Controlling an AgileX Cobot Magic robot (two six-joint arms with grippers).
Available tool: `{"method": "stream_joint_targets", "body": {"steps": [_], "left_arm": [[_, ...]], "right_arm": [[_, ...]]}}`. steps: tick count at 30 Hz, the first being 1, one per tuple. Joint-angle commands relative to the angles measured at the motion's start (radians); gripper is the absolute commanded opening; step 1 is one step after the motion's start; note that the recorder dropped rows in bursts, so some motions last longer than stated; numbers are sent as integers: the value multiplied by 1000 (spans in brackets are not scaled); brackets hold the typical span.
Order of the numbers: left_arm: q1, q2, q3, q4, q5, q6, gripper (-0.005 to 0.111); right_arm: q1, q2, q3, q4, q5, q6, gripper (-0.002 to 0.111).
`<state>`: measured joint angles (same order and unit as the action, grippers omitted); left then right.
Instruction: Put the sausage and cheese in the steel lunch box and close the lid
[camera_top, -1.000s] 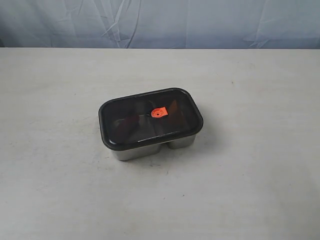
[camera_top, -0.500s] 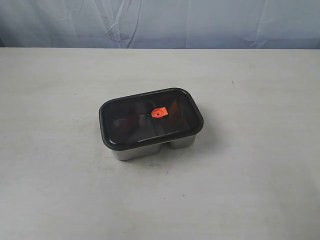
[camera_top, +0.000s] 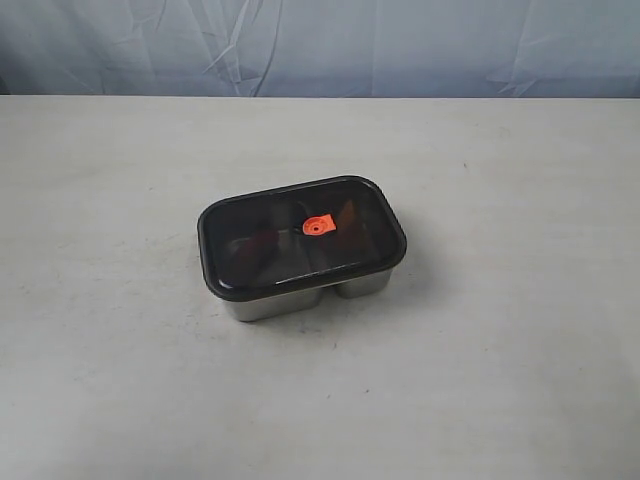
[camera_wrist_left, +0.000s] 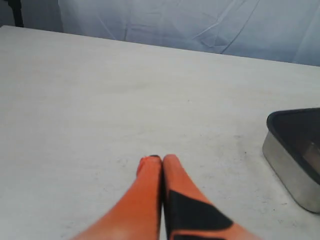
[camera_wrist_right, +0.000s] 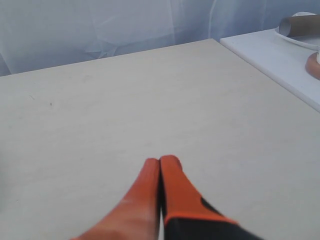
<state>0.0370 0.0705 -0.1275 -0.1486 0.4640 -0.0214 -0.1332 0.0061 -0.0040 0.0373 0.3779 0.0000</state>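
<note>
Fingers of both arms were found pressed together with nothing between them: the left fingers (camera_wrist_left: 150, 180) hung over bare table (camera_top: 500, 350) near the steel lunch box (camera_top: 270, 303), and the right fingers (camera_wrist_right: 171, 180) over bare table well apart from it. The lid (camera_top: 290, 235) was seen lying on the box near the middle of the table, its orange valve tab (camera_top: 318, 227) uppermost.

The task was judged as good as finished, so only a check of the seating was called for. Should a corner be found riding high, it would best be pressed flat at the rim with closed fingers, not at the tab, and the box kept from sliding.

Whether the lid was sealed all round could not be told. The sausage and cheese could not be made out through the dark lid. In the left wrist view the box was cut off at the edge; in the right wrist view a cardboard tube (camera_wrist_right: 300, 24) on a neighbouring white surface (camera_wrist_right: 280, 55) was cut off too.
</note>
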Motion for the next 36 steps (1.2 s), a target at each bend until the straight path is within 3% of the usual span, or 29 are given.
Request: {"method": "stream_joint_targets", "body": {"steps": [1,13,36], "left_arm": [[6,-60,84,-21,-43,-4,0],[6,-70,127,53,-285,-2,0],[6,-70,127,57,-281,2,0]], "right_arm": [[-6,-6,4,6,-13,0,0],[-6,-6,4,15,-13,0,0],[-6,-6,4,18,-15,0,0]]}}
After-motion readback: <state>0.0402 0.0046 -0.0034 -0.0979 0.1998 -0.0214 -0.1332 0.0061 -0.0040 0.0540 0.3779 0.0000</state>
